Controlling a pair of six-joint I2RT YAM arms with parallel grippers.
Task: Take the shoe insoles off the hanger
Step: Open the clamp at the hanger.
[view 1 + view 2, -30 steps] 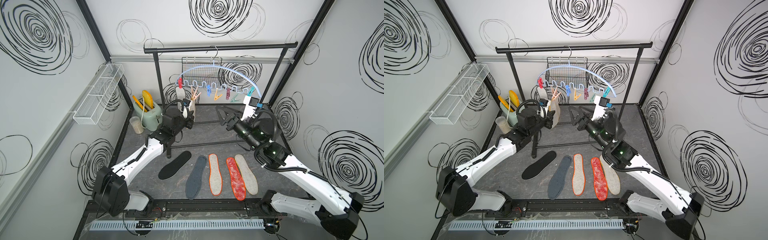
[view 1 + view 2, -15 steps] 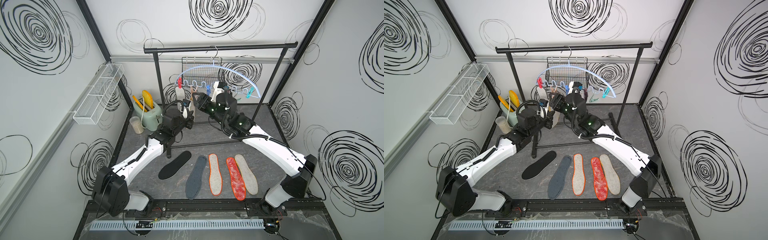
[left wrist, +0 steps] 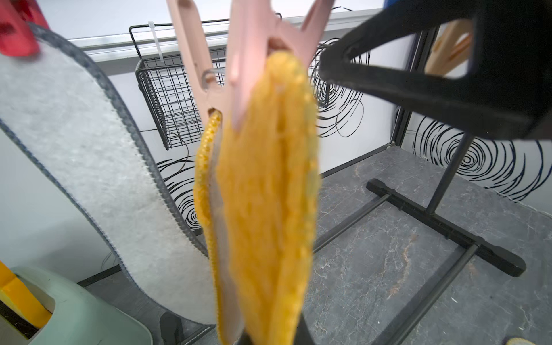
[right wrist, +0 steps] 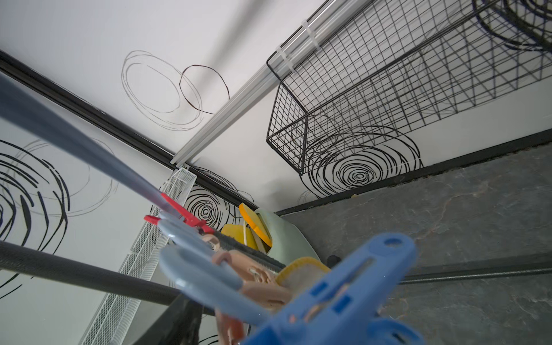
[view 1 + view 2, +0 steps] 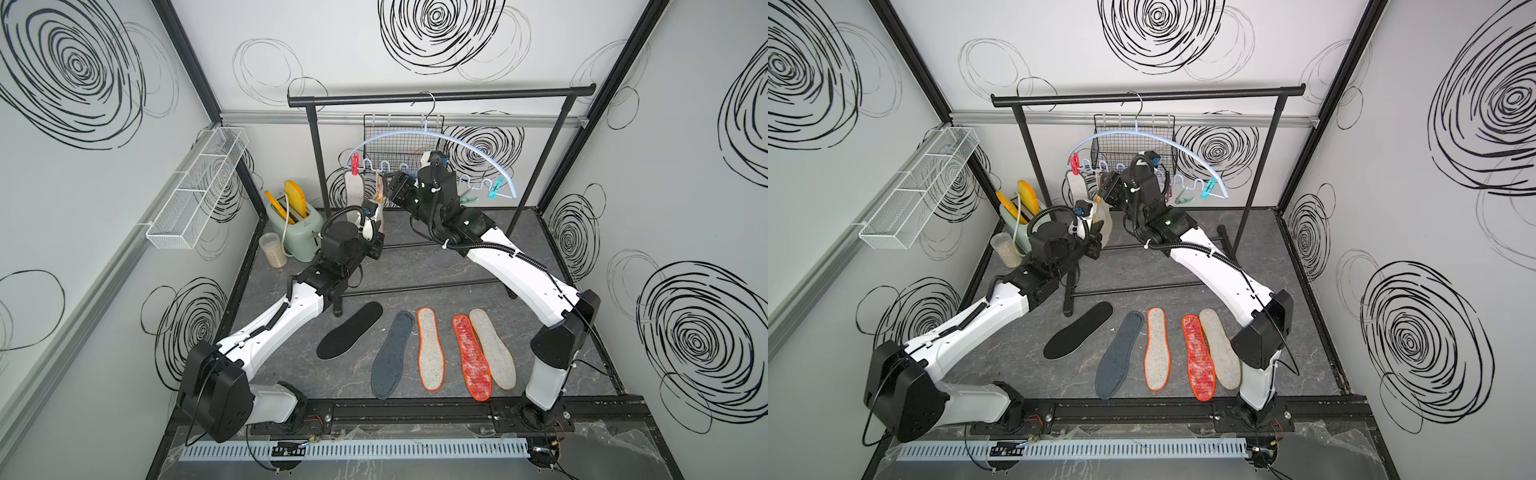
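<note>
So my left gripper (image 3: 271,336) is pressed tight on the middle of the orange-yellow insole (image 3: 263,194). That one's hanging from a pink peg (image 3: 239,59) on the hanger (image 4: 194,271), over the back of the surface (image 5: 415,266). My right gripper (image 5: 392,188) is up by that same peg, and its jaws are partly open. A grey-edged white insole (image 3: 89,149) hangs just beside it on a red peg (image 3: 15,30). Lying in a row near the front edge: black insole (image 5: 351,330), grey-blue insole (image 5: 392,355), orange-edged white insole (image 5: 430,349), red insole (image 5: 471,357), beige insole (image 5: 492,349).

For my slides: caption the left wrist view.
Orange-yellow insole in a pink peg, grey-edged insole beside it.
</note>
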